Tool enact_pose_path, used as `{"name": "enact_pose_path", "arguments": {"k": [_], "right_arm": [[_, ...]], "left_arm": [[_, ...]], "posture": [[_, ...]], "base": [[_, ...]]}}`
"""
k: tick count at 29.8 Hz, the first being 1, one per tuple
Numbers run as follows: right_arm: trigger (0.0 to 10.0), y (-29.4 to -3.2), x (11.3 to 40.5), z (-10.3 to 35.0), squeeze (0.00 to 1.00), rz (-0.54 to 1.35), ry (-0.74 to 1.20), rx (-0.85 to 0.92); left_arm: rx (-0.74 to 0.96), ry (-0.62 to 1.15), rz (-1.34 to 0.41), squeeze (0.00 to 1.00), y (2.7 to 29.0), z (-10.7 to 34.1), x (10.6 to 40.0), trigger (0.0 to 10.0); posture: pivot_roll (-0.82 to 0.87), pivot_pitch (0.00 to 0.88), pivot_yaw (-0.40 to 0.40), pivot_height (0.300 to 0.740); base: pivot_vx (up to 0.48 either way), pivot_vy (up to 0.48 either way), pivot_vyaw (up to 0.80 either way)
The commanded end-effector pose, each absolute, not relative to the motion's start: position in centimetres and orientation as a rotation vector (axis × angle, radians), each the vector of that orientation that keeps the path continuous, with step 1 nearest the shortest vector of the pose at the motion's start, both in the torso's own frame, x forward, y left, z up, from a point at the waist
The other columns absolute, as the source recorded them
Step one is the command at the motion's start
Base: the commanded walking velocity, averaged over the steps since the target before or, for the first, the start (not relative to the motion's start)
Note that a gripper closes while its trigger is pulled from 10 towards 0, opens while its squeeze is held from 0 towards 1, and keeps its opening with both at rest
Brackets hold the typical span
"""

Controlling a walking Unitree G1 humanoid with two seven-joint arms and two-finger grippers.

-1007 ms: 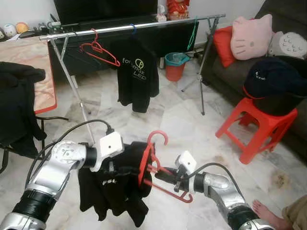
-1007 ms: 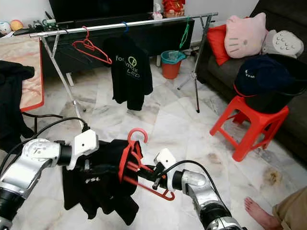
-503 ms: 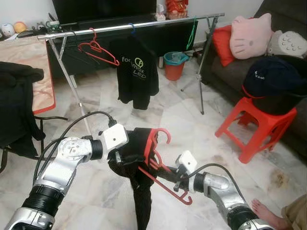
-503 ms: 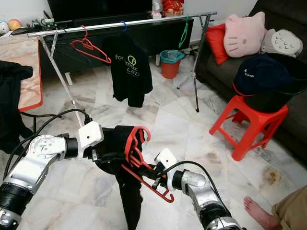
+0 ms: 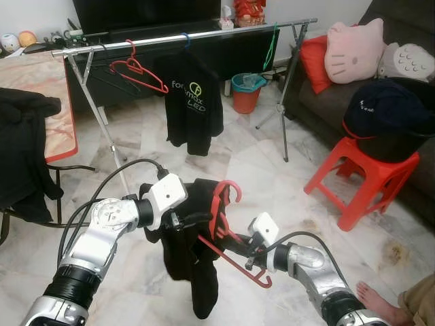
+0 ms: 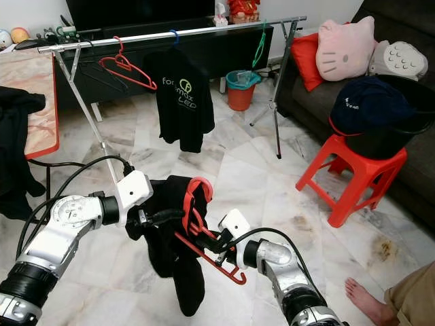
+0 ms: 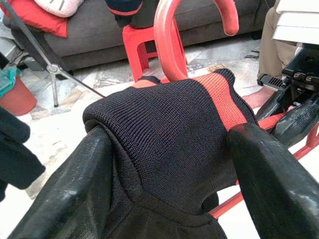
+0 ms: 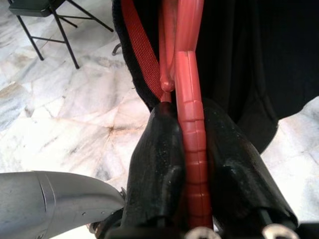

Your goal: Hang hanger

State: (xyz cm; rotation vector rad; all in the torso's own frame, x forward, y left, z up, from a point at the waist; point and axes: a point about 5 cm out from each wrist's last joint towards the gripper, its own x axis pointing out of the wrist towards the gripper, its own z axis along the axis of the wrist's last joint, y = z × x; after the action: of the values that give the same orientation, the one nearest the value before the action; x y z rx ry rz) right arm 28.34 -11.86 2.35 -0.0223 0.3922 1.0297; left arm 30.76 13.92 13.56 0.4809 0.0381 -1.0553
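Observation:
A red plastic hanger is held low in front of me, hook up. My right gripper is shut on its lower arm. A black garment with a red-trimmed collar is draped over the hanger's shoulder and hangs down in a long fold. My left gripper is open around the fabric at the collar, one finger on each side. Beyond stands the clothes rail, far out of reach.
On the rail hang a bare red hanger, a black printed T-shirt and a green hanger. A red stool with a black bucket stands right, by a sofa. A chair with dark clothes is left. A person's foot is near.
The bunched garment has been pulled over the hanger and now hangs down in one long fold. My left gripper moved right toward the hook; the right gripper kept hold of the hanger.

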Motion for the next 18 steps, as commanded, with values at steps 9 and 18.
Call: {"name": "enact_pose_path", "arguments": {"k": [9,18], "right_arm": [[0.0,-11.58,28.73,2.86,0.00,1.053,0.368,-0.031],[0.0,-11.38,28.52,2.73,0.00,1.069,0.372,-0.035]], "left_arm": [[0.436,-0.020,-0.980,0.00,13.99,14.30,31.28,0.0],[0.399,-0.025,-0.944,0.00,14.11,14.33,31.44,0.0]], "posture": [[0.07,0.000,-0.017,0.740],[0.07,0.000,-0.018,0.740]], "base": [[0.000,0.000,0.00],[0.000,0.000,0.00]]}}
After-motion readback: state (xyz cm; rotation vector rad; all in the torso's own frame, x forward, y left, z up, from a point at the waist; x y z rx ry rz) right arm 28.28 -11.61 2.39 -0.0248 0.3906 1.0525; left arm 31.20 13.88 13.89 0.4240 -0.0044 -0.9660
